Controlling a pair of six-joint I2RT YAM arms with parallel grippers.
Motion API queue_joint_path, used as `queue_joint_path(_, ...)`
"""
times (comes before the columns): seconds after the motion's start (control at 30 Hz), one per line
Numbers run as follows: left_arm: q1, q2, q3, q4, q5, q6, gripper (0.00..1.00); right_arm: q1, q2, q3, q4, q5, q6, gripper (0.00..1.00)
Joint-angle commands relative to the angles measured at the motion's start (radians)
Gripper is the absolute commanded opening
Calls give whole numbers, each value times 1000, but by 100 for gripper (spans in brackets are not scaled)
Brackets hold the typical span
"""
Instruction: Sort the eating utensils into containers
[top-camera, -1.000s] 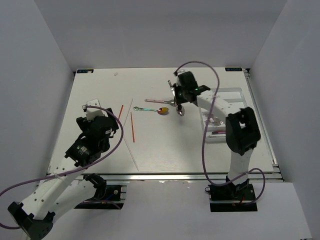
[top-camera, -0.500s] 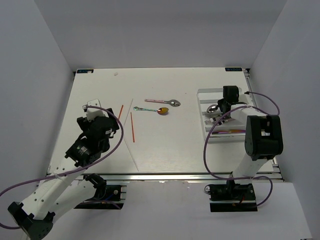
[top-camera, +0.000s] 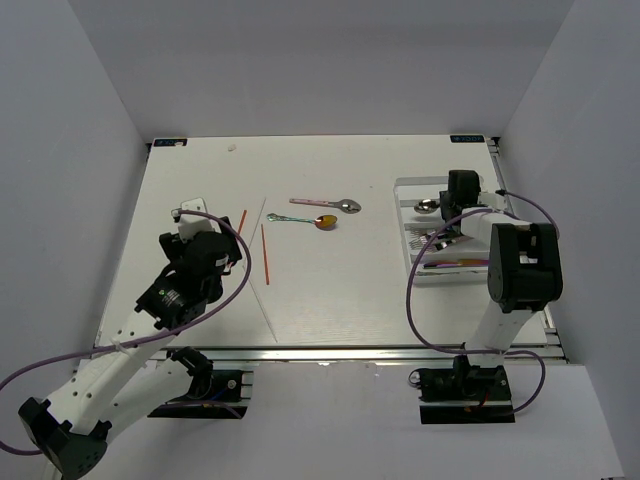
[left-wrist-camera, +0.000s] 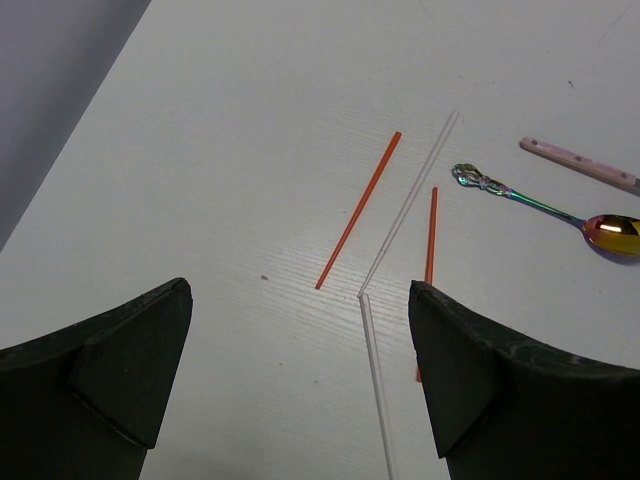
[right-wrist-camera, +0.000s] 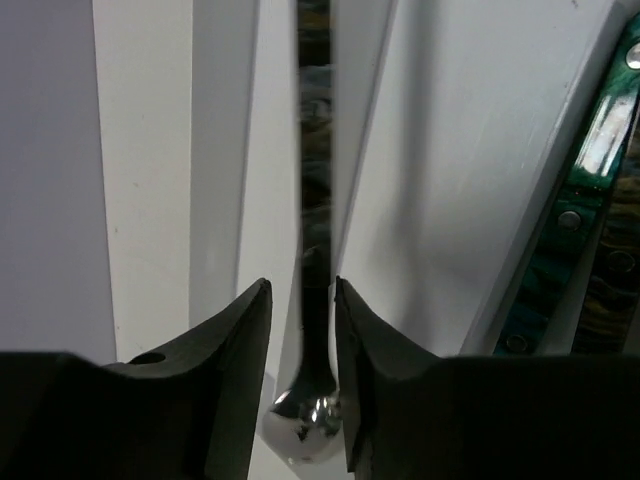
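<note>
The white cutlery tray (top-camera: 470, 185) sits at the right of the table. My right gripper (top-camera: 447, 212) is low over it, jaws slightly apart around a silver spoon (right-wrist-camera: 310, 420) whose handle lies along a compartment; a gap shows beside the left finger. The spoon's bowl shows in the top view (top-camera: 425, 206). My left gripper (top-camera: 222, 258) is open and empty above the table, near two red chopsticks (left-wrist-camera: 358, 210) (left-wrist-camera: 430, 235) and two white chopsticks (left-wrist-camera: 410, 200) (left-wrist-camera: 375, 380). An iridescent spoon (top-camera: 300, 219) and a pink-handled silver spoon (top-camera: 325, 204) lie mid-table.
A green-handled utensil (right-wrist-camera: 590, 180) lies in the tray compartment on the near side of my right gripper (right-wrist-camera: 302, 300). Other cutlery lies in the tray's near part (top-camera: 450, 262). Tray dividers (right-wrist-camera: 220, 150) stand close on both sides of the fingers.
My right gripper carried the silver spoon from mid-table to the tray, then lowered it; the bowl now rests at the tray's far end. The left arm shifted slightly.
</note>
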Motion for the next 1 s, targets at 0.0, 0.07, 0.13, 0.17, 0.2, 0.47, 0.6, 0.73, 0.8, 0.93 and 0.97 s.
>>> queue_joint_path(0.0,4,-3,-1,11,5,7,98,-8,16,36,89,-11,25,41)
queue_joint_path(0.07,5,-5,-2,11,5,7,98,-8,2,42,83,-32,-6,65)
queue_joint_path(0.13,7,-2,-1,14,5,7,98,-6,-42,20,104,-63,-39,84)
queue_joint_path(0.17,8,0,1,14,5,7,98,1,-91,4,135,-69,-66,89)
queue_joint_path(0.2,13,3,1,14,10,7,98,9,-117,-12,194,-74,-96,89)
queue_joint_path(0.47,114,46,10,14,68,-16,98,182,97,484,156,-663,-1045,89)
queue_joint_path(0.6,145,59,9,25,108,1,98,293,512,1194,-548,-689,-1477,89)
queue_joint_path(0.73,148,53,1,31,119,10,98,375,590,1254,-660,-701,-1783,89)
queue_joint_path(0.8,148,52,-1,36,114,13,98,426,533,1086,-533,-710,-1915,89)
queue_joint_path(0.93,148,64,-1,37,123,16,98,434,569,1102,-525,-767,-1930,84)
queue_joint_path(0.97,148,67,-1,39,125,16,98,434,580,1115,-538,-779,-1931,80)
